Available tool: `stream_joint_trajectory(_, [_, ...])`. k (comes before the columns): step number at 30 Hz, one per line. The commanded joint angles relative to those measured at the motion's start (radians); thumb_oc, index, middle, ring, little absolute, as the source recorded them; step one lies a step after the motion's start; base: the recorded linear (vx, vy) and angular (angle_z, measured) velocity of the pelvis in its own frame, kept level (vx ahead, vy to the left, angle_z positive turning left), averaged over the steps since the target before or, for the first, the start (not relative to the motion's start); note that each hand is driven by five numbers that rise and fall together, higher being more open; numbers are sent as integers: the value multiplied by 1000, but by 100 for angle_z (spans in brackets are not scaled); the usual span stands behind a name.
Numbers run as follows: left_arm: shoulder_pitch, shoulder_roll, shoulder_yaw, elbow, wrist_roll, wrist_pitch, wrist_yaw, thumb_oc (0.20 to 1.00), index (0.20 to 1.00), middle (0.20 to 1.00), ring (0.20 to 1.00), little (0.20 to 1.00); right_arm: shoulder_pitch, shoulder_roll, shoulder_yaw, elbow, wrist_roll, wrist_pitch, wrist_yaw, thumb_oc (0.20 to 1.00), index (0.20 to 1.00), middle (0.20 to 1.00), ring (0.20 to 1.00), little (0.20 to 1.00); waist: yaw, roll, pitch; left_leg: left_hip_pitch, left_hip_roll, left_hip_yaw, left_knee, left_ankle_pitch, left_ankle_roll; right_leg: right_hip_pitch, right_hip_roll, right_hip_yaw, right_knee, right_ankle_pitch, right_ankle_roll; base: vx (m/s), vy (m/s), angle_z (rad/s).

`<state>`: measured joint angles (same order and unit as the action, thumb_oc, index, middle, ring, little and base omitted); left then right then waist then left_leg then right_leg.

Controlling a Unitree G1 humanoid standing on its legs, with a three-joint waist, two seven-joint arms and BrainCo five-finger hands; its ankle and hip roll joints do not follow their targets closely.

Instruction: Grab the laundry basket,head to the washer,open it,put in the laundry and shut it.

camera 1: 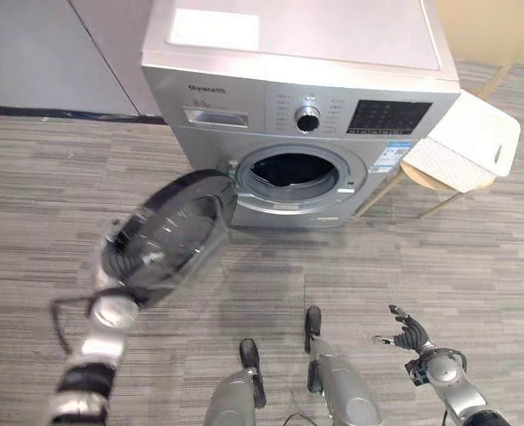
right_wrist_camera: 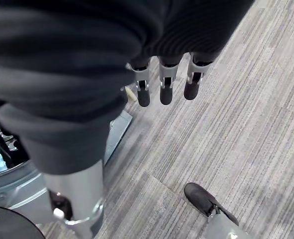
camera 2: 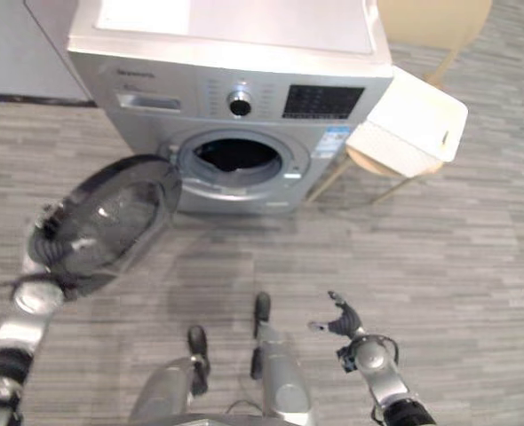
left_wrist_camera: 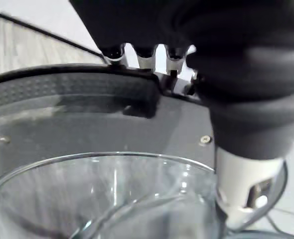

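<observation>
Right, my left hand (camera 1: 115, 311) is down at the outer rim of the washer door (camera 1: 169, 232), and the door is swung wide to my left, its glass bowl facing up toward my head camera. In my left wrist view my fingers (left_wrist_camera: 146, 59) reach over the dark ribbed edge of the door ring, their tips hidden past that edge, so I cannot tell whether they are curled round it or merely lying against it. The clear glass bulge of the door sits just beneath my wrist.

The washer (camera 1: 297, 106) stands ahead of me, silver-grey, its round drum opening (camera 1: 290, 170) dark and uncovered. The laundry basket (camera 1: 464, 142), white, sits on a light wooden stool (camera 1: 422, 182) just beside the washer on my right.

My right hand (camera 1: 408, 335) hangs low over the grey striped floor (camera 1: 440, 257), touching nothing, grasping nothing. Its fingers (right_wrist_camera: 160, 89) are loosely spread and only slightly bent, thumb apart from them.
</observation>
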<state>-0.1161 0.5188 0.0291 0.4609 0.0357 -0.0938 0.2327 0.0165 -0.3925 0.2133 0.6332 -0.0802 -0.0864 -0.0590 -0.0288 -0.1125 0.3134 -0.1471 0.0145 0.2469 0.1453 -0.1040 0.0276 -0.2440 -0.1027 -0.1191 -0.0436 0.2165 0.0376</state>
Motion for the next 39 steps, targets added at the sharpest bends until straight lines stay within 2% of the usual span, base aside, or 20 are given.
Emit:
stream_joint_trajectory(1, [42, -102, -113, -18, -171, -47, -107, 1000, 1000, 1000, 1000, 1000, -3, -6, -36, -28, -26, -6, -19, 1000, 1000, 1000, 1000, 1000, -3, 42, -54, -14, -18, -67, -84, 49, -10, 51, -26, -33, 129, -198, 106, 26, -104, 14])
stream_joint_trajectory(3, [58, -121, -133, -52, -200, -50, -127, 1000, 1000, 1000, 1000, 1000, 0, -5, -40, -35, -25, -3, -20, 1000, 1000, 1000, 1000, 1000, -3, 47, -57, -13, -18, -66, -92, 56, -10, 50, -25, -32, 123, -196, 104, -4, -57, 14])
stream_joint_trajectory(5, [86, -156, -212, -139, -264, -42, -199, 1000, 1000, 1000, 1000, 1000, 4, -2, -41, -36, -24, -1, -21, 1000, 1000, 1000, 1000, 1000, -9, 61, -55, -1, -18, -65, -107, 62, -10, 58, -19, -26, 115, -200, 103, -13, -105, 7])
stream_joint_trajectory(7, [70, -168, -270, -182, -297, -44, -226, 1000, 1000, 1000, 1000, 1000, 10, -4, -33, -37, -24, -3, -25, 1000, 1000, 1000, 1000, 1000, -18, 68, -56, -1, -16, -56, -115, 69, -10, 52, -15, -16, 109, -197, 102, -23, -83, -7])
stream_joint_trajectory(10, [16, -185, -312, -181, -303, -41, -219, 1000, 1000, 1000, 1000, 1000, 8, -7, -23, -35, -24, -2, -31, 1000, 1000, 1000, 1000, 1000, -30, 74, -58, 0, -15, -48, -129, 77, -10, 45, -8, -3, 104, -194, 102, -4, -38, -9])
stream_joint_trajectory(14, [-226, -197, -369, -73, -255, -50, -129, 1000, 1000, 1000, 1000, 1000, 17, -30, 0, -47, -33, 0, -42, 1000, 1000, 1000, 1000, 1000, -87, 91, -74, 7, -13, -6, -185, 100, -15, 11, 8, 40, 90, -184, 104, 46, 12, -29])
stream_joint_trajectory(16, [-269, -188, -365, -39, -255, -51, -112, 1000, 1000, 1000, 1000, 1000, 18, -39, 2, -53, -36, 1, -43, 1000, 1000, 1000, 1000, 1000, -96, 94, -80, 4, -12, 5, -193, 105, -16, 0, 10, 50, 85, -177, 105, 43, 22, -57])
stream_joint_trajectory(18, [-397, -140, -353, 96, -245, -48, -67, 1000, 1000, 1000, 1000, 1000, 15, -65, 12, -51, -41, 2, -44, 1000, 1000, 1000, 1000, 1000, -126, 105, -83, 7, -8, 26, -207, 112, -20, -18, 17, 73, 81, -169, 107, 61, 20, -58])
stream_joint_trajectory(20, [-484, -82, -354, 206, -207, -37, -52, 1000, 1000, 1000, 1000, 1000, 7, -79, 19, -49, -38, 0, -44, 1000, 1000, 1000, 1000, 1000, -140, 110, -83, 4, -6, 35, -215, 117, -24, -33, 19, 81, 78, -163, 108, 32, 11, -33])
stream_joint_trajectory(21, [-485, -82, -354, 207, -208, -38, -52, 1000, 1000, 1000, 1000, 1000, 6, -79, 19, -49, -38, 0, -44, 1000, 1000, 1000, 1000, 1000, -140, 110, -83, 4, -6, 36, -215, 117, -24, -34, 19, 82, 79, -163, 108, 17, 14, -36])
stream_joint_trajectory(22, [-579, -7, -369, 319, -149, -23, -36, 1000, 1000, 1000, 1000, 1000, -4, -92, 30, -50, -26, -7, -44, 1000, 1000, 1000, 1000, 1000, -155, 113, -79, -8, -4, 42, -217, 125, -28, -53, 22, 89, 81, -157, 110, 4, -4, -31])
stream_joint_trajectory(26, [-676, 59, -382, 454, -122, -12, -21, 1000, 1000, 1000, 1000, 1000, -17, -94, 46, -40, -10, -15, -47, 1000, 1000, 1000, 1000, 1000, -166, 109, -71, -24, 3, 43, -223, 138, -34, -72, 24, 89, 79, -150, 111, -8, -32, -18])
stream_joint_trajectory(30, [-655, 66, -347, 436, -139, -19, -9, 1000, 1000, 1000, 1000, 1000, -10, -77, 46, -21, 9, -22, -57, 1000, 1000, 1000, 1000, 1000, -159, 101, -71, -35, 6, 29, -227, 142, -39, -74, 20, 75, 75, -149, 110, -2, -47, 1])
stream_joint_trajectory(35, [-516, 21, -317, 292, -125, -33, -21, 1000, 1000, 1000, 1000, 1000, 3, -61, 28, -6, 11, -24, -56, 1000, 1000, 1000, 1000, 1000, -140, 98, -85, -21, 5, 16, -225, 136, -37, -48, 22, 62, 74, -160, 104, 22, -33, 8])
stream_joint_trajectory(36, [-337, -42, -283, 135, -111, -44, -33, 1000, 1000, 1000, 1000, 1000, 7, -48, 3, -2, 5, -21, -59, 1000, 1000, 1000, 1000, 1000, -117, 100, -101, 2, 1, 0, -225, 129, -36, -13, 27, 51, 67, -171, 99, 33, -35, 29])
stream_joint_trajectory(37, [-336, -42, -282, 134, -111, -43, -33, 1000, 1000, 1000, 1000, 1000, 7, -48, 4, -2, 5, -20, -59, 1000, 1000, 1000, 1000, 1000, -117, 100, -104, -2, 1, 1, -226, 132, -36, -16, 27, 51, 65, -168, 98, 86, -62, 26])
stream_joint_trajectory(39, [-164, -100, -231, 42, -126, -50, -50, 1000, 1000, 1000, 1000, 1000, 2, -30, -19, 14, -3, -14, -64, 1000, 1000, 1000, 1000, 1000, -91, 101, -122, 33, 0, -14, -226, 122, -37, 35, 30, 38, 52, -182, 95, 63, -45, 17])
